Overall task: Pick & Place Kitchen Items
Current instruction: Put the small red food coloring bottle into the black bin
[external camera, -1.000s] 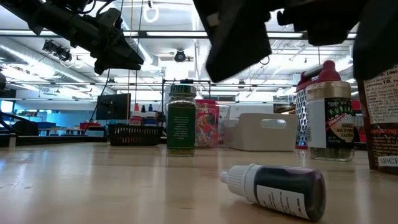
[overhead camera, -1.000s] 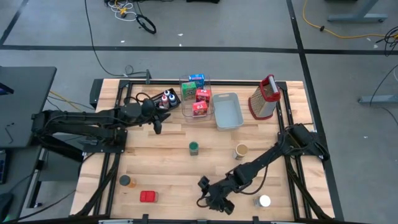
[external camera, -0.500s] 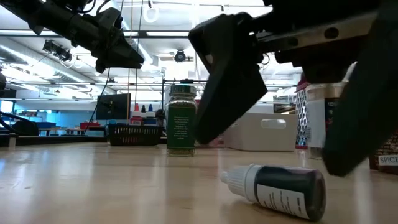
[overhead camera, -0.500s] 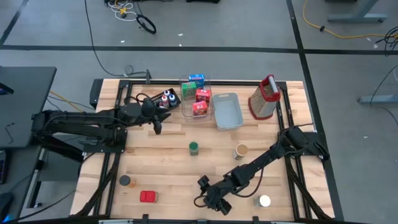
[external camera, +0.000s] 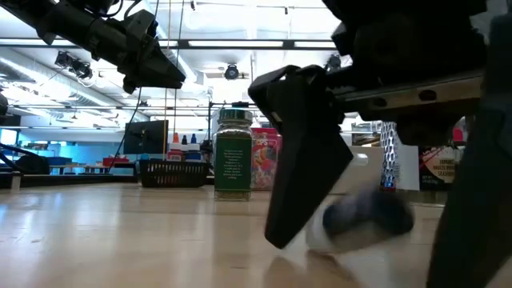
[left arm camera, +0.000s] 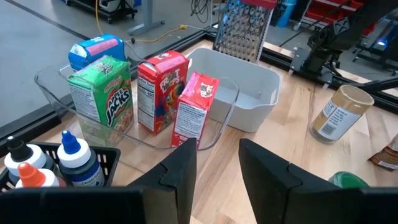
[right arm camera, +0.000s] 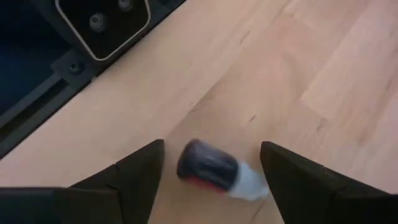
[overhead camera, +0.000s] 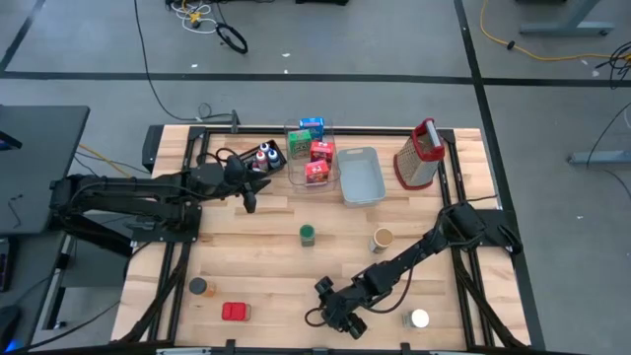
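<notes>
A small dark bottle with a white cap point(right arm camera: 208, 168) lies on its side on the wood near the table's near edge point(external camera: 360, 224). My right gripper point(overhead camera: 332, 318) is open and slants down over it, one finger on each side point(right arm camera: 211, 149). In the high view the gripper hides the bottle. My left gripper point(overhead camera: 250, 197) hangs open and holds nothing point(left arm camera: 217, 155), above the table's far left part beside a black basket of little bottles point(overhead camera: 261, 156). Small cereal boxes point(left arm camera: 161, 90) stand in a clear bin point(overhead camera: 311, 153). My right gripper comes at the dark bottle slanting down from the table's right side, with its fingers point(external camera: 304, 160) standing on either side of the bottle's body point(right arm camera: 202, 163). The bottle lies on the table. I cannot tell whether a finger touches it.
A grey-blue tray point(overhead camera: 360, 176) and a metal grater with a red handle point(overhead camera: 419, 156) stand at the far edge. On the wood stand a green-labelled jar point(overhead camera: 308, 234), a tan jar point(overhead camera: 383, 240), a white-lidded can point(overhead camera: 419, 319), a brown jar point(overhead camera: 199, 287) and a red box point(overhead camera: 235, 312).
My right gripper has come down toward the table over the dark bottle and rolled a little, so its fingers now reach down past the bottle on both sides. The bottle has shifted slightly on the wood and shows blurred.
</notes>
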You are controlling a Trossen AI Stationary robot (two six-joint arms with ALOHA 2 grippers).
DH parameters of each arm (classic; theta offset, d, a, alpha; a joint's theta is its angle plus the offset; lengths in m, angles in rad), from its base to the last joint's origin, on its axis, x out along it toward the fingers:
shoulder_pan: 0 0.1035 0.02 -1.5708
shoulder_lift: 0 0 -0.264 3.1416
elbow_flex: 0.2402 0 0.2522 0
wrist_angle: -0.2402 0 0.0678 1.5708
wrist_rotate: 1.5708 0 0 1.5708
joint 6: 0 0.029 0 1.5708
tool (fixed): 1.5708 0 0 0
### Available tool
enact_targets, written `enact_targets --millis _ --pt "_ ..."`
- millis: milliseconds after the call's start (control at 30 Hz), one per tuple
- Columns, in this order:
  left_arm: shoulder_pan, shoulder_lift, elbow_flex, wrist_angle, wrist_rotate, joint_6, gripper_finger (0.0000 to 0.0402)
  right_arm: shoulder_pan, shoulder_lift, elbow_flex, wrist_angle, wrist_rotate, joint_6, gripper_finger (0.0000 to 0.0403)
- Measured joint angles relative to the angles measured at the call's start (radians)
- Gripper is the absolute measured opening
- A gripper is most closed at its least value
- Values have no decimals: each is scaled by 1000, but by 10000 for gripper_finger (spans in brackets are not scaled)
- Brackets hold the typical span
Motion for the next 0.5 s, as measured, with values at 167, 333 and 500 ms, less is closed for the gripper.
enact_targets --millis 167,333,500 --pt "0 0 0 0 0 0 128 0 4 1 2 3 -5 279" --pt "0 0 0 0 0 0 128 -1 5 1 -1 4 17 279" --pt "0 0 0 0 0 0 128 -2 8 1 5 17 142 279"
